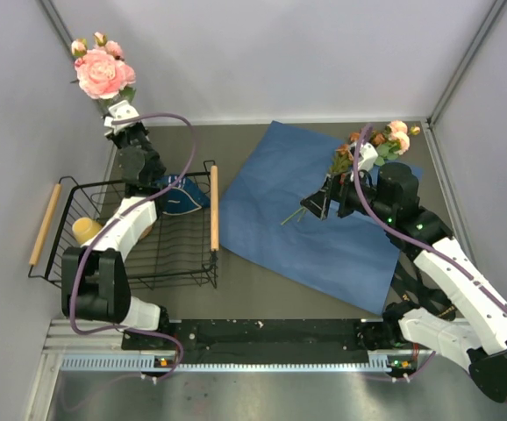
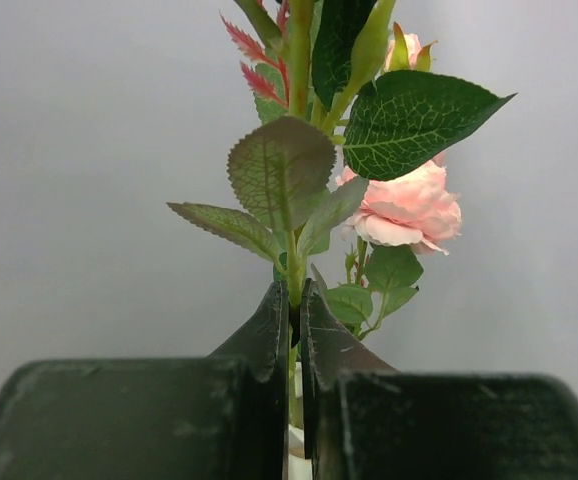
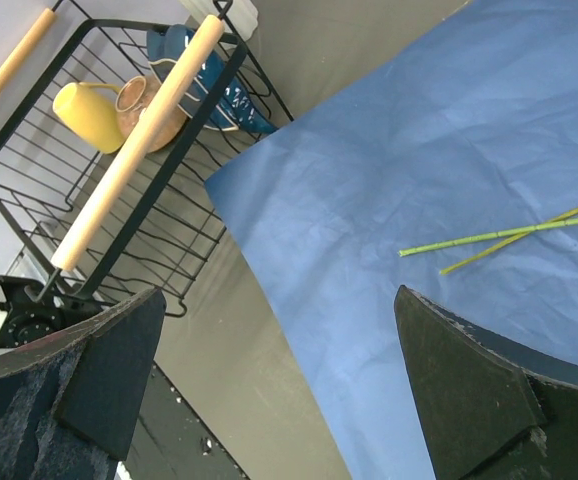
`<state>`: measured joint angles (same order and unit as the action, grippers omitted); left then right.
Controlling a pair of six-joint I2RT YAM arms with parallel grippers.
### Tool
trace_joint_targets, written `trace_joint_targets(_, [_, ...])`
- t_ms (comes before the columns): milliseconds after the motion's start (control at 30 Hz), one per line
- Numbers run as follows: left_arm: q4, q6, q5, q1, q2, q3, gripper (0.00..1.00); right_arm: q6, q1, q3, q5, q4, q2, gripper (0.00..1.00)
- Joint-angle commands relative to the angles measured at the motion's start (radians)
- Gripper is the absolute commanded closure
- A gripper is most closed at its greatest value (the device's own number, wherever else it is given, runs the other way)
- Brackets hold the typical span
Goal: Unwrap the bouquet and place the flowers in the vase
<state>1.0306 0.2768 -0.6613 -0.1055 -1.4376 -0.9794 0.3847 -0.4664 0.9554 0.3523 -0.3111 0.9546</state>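
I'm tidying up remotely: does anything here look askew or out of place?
Only the blue paper sheet: it lies spread at a skew to the edges of the table, with flowers lying flat on it near its far right corner. That fits the unwrapping; nothing looks spilled or damaged.

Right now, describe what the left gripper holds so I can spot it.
Find the black wire basket on the left. Beyond its far edge the left gripper pinches a leafy stem topped by a big pink rose, the only blooms away from the blue paper sheet.
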Motion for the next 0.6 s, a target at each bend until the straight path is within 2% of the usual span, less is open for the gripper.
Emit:
trace_joint_targets(0, [0.037, -0.013, -0.055, 0.006, -0.015, 0.025, 1.0, -0.007, 0.011, -0.001, -0.001, 0.012, -0.025, 0.01])
trace_joint_targets(333, [0.031, -0.018, -0.106, 0.006, -0.05, 0.036, 1.0, -0.006, 0.009, -0.004, 0.001, 0.009, -0.031, 0.01])
trace_joint_targets(433, [0.013, -0.019, -0.113, 0.006, -0.032, 0.038, 0.82, -0.007, 0.009, -0.004, 0.001, 0.009, -0.028, 0.01])
trace_joint_targets(467, [0.005, -0.022, -0.104, 0.006, -0.026, 0.039, 0.72, -0.006, 0.008, -0.003, 0.002, 0.009, -0.03, 0.01])
trace_joint_targets(567, [-0.033, -0.027, -0.095, 0.006, 0.005, 0.044, 0.57, -0.007, 0.009, -0.006, 0.005, 0.01, -0.02, 0.01])
